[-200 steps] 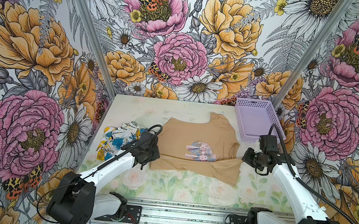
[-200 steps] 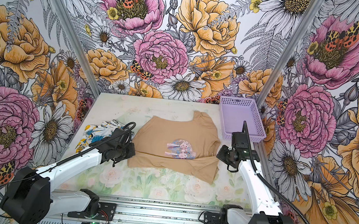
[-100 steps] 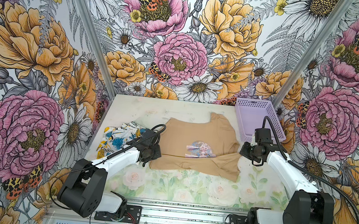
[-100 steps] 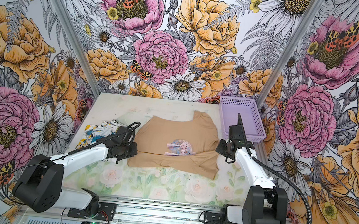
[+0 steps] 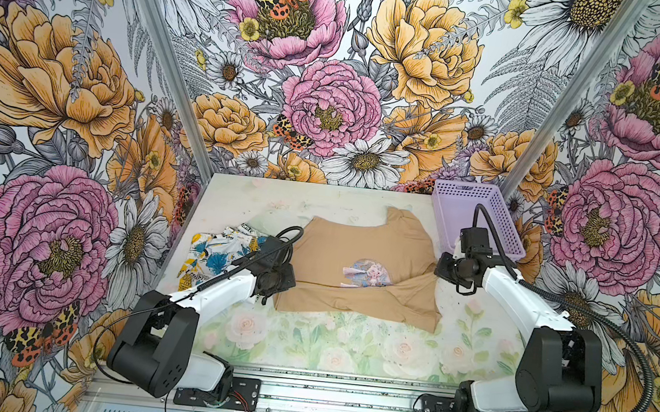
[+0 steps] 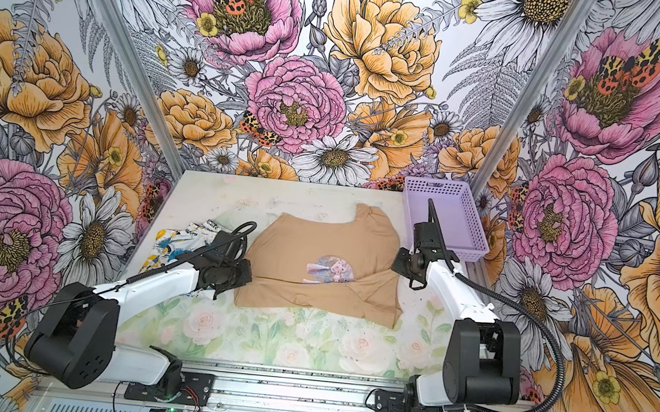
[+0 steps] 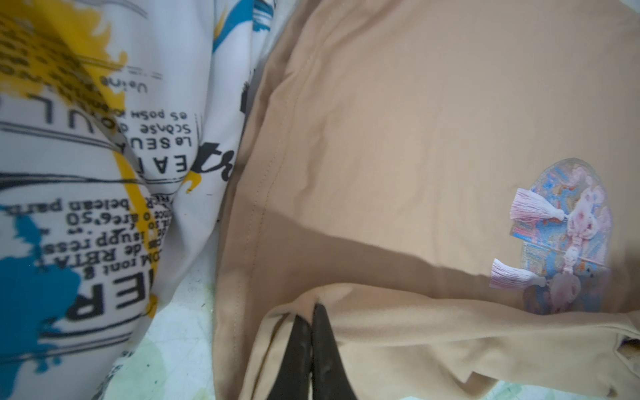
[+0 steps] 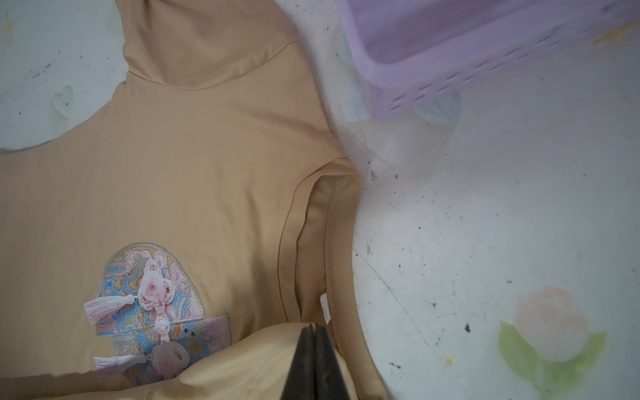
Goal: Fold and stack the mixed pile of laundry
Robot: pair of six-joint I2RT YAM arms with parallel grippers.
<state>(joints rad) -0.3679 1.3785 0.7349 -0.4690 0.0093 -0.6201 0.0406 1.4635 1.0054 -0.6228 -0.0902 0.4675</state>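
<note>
Walls (image 5: 331, 102): big pink, orange and white flowers on three sides.
Table (image 5: 318, 341): pale, printed with faint roses, scuffed and speckled near the basket.
Tan shirt (image 5: 357, 247): middle of the table, lying mostly flat. Its near strip is doubled back over the body.
Patch (image 5: 367, 270): pastel, with two pink tassels, on the shirt's front. The folded strip covers its near edge.
Printed garment (image 5: 213, 251): white with blue and yellow blotches and black lettering. It lies crumpled on the left, touching the shirt's left edge, partly behind the left arm in both top views.
Basket (image 5: 476, 214): lavender, perforated, in the far right corner, just beside the shirt but apart from it.
Left gripper (image 7: 313, 311): at the shirt's left side, black fingers pressed together — a fold of tan cloth pinched at the tips.
Right gripper (image 8: 314, 329): at the shirt's right side, beside an opening with a small white tag, fingers closed together on the edge of the folded tan layer.
</note>
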